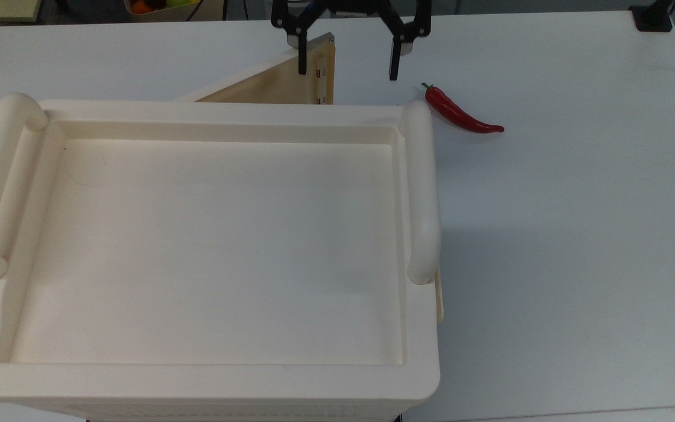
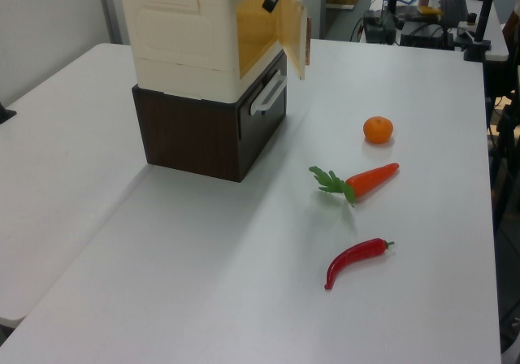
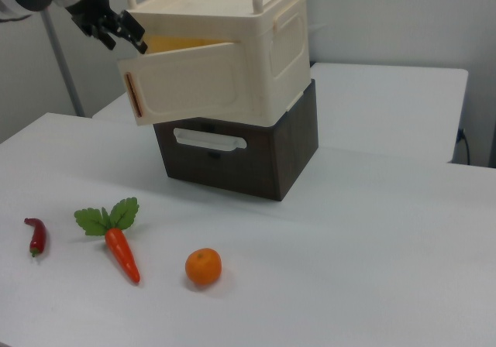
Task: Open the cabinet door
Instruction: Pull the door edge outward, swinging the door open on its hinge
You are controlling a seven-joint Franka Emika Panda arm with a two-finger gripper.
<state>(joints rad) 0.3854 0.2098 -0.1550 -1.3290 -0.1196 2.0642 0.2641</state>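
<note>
On cabinet [image 3: 263, 60], door [image 3: 194, 84] ajar.

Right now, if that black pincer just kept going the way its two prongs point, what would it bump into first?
Probably the cabinet door. In the top view the open pincer points toward the cabinet, one prong overlapping the door's free edge; depth is unclear, so it might pass just above it.

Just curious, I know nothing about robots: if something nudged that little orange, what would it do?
The orange looks round, so it would probably roll rather than slide. The white table around it looks flat and smooth, so little would likely slow it. It seems small, probably light.
</note>
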